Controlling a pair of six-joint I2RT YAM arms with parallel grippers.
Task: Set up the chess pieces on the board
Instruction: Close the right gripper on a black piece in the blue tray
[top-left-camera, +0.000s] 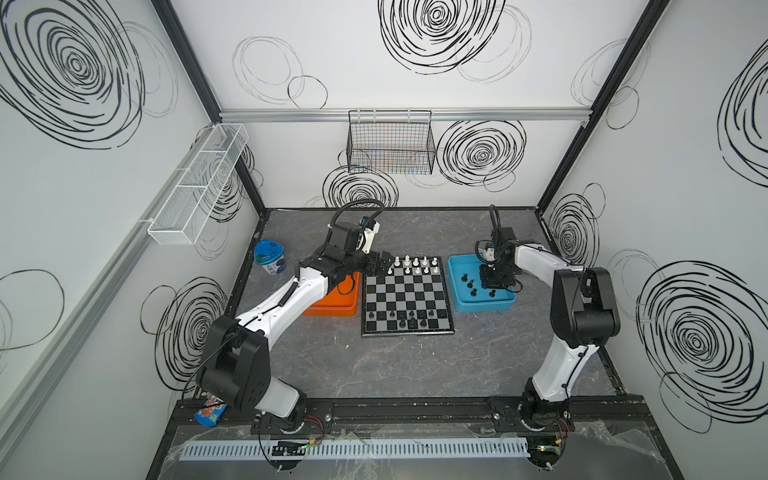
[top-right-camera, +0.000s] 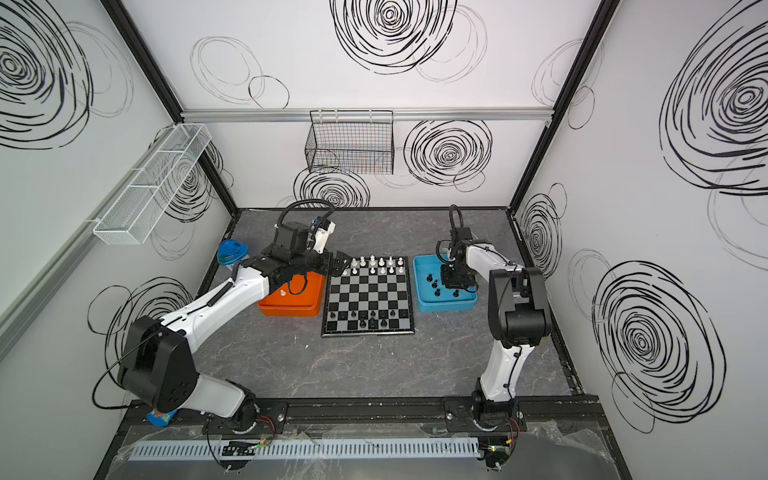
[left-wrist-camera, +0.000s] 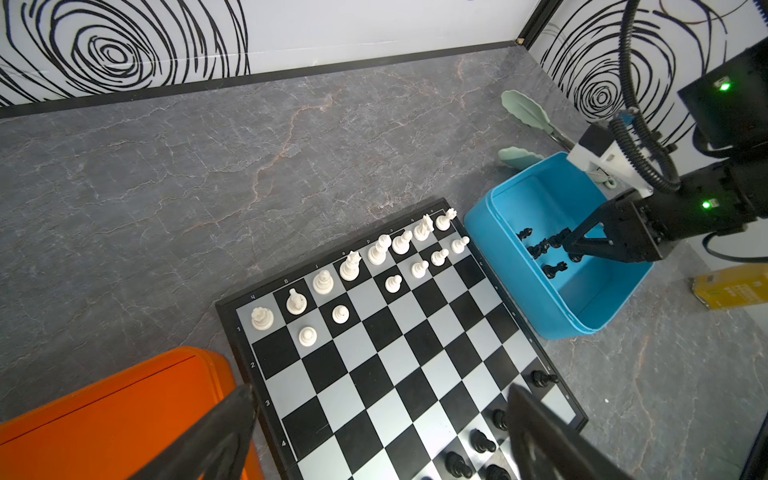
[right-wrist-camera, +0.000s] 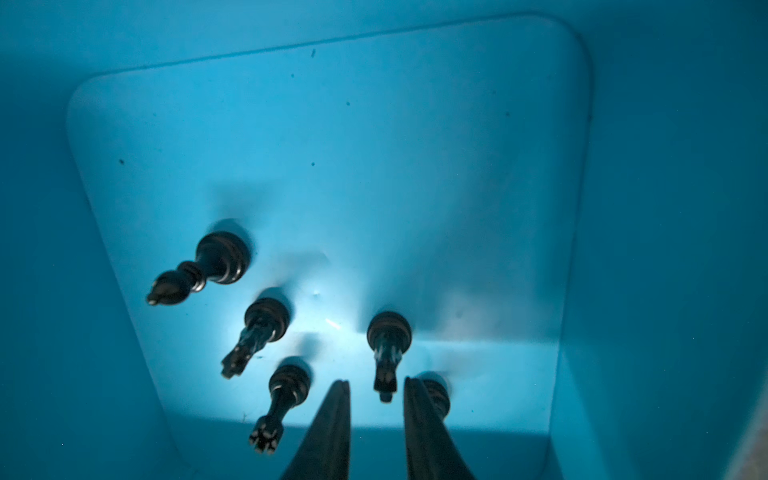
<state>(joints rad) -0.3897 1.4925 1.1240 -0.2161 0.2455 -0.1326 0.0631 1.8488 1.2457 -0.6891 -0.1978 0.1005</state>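
Board lies flat at table centre in both top views. White pieces line its 12 o'clock edge, all upright: eight in the back row and six pawns in the next row. Black pieces stand upright in the two rows at the 6 o'clock edge, and those rows are only part filled.

Orange tray is just beside the board at 9 o'clock, with one stray white inside it. Blue tray is just beside the board at 3 o'clock. It holds loose blacks, all upright. Four are clear in the right wrist view, and a fifth is partly hidden behind a finger. Blue cup is at the board's 10 o'clock, near the wall.

Left gripper is over the board's 11 o'clock corner, jaws wide, nothing between them. Right gripper is down inside the blue tray, jaws narrow but parted. The top of one tall black sits in the gap at the tips. A sliver of tray floor shows on each side of it, and no contact is seen.
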